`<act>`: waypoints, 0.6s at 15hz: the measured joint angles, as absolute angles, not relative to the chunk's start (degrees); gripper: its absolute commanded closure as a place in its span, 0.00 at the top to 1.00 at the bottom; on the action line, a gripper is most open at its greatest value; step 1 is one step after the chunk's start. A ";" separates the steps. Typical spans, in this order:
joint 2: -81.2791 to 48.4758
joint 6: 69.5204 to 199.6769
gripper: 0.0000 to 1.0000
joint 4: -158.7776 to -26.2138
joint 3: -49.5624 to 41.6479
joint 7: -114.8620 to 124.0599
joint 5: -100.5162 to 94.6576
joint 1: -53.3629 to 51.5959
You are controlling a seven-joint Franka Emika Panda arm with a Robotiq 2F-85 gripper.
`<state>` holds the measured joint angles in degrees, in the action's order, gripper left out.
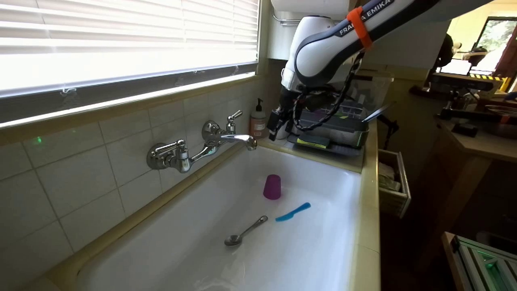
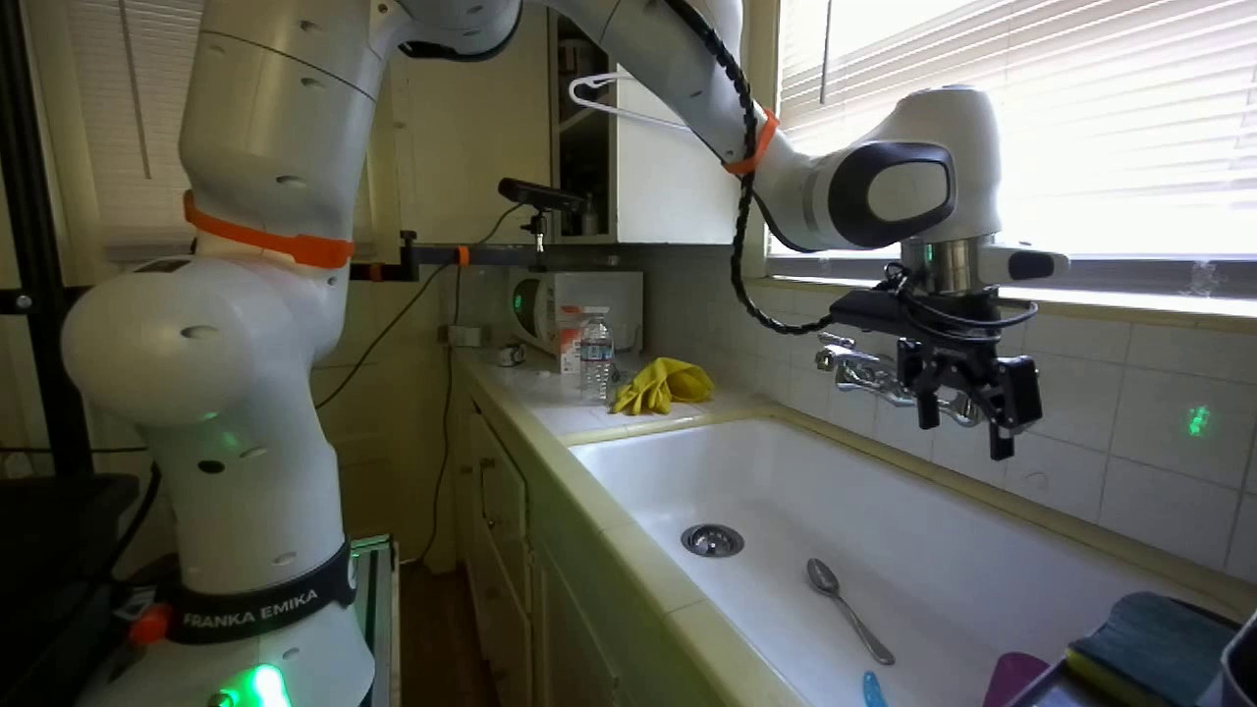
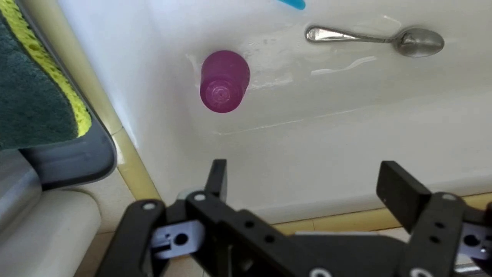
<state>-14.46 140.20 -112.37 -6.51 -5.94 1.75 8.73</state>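
Cup (image 3: 225, 81) in sink (image 1: 319, 254), gripper (image 3: 302, 173) above

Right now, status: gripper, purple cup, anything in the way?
Gripper open, holding nothing. Purple cup upside down in sink, untouched. Chrome faucet close by, possibly in the way.

Crumpled yellow rubber gloves (image 2: 663, 385) on your white tiled counter (image 2: 560, 407)

Just beside them you have a clear plastic bottle (image 2: 596, 358), and behind that a boxy white microwave (image 2: 589, 292). White slatted blinds (image 1: 133, 44) glow brightly in both exterior views. In an exterior view you'll also find an open wooden drawer (image 1: 391, 203) (its pale contents (image 1: 387, 178) are too dim to make out).
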 measured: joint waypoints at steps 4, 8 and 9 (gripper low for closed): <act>-14.65 140.19 1.00 -112.29 -6.44 -5.95 1.76 8.72; -18.25 139.58 1.00 -111.63 -3.17 -13.19 11.63 10.14; -19.58 139.51 1.00 -111.26 -1.78 -16.37 15.29 11.05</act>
<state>-19.58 139.51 -111.26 -1.78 -16.37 15.29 11.05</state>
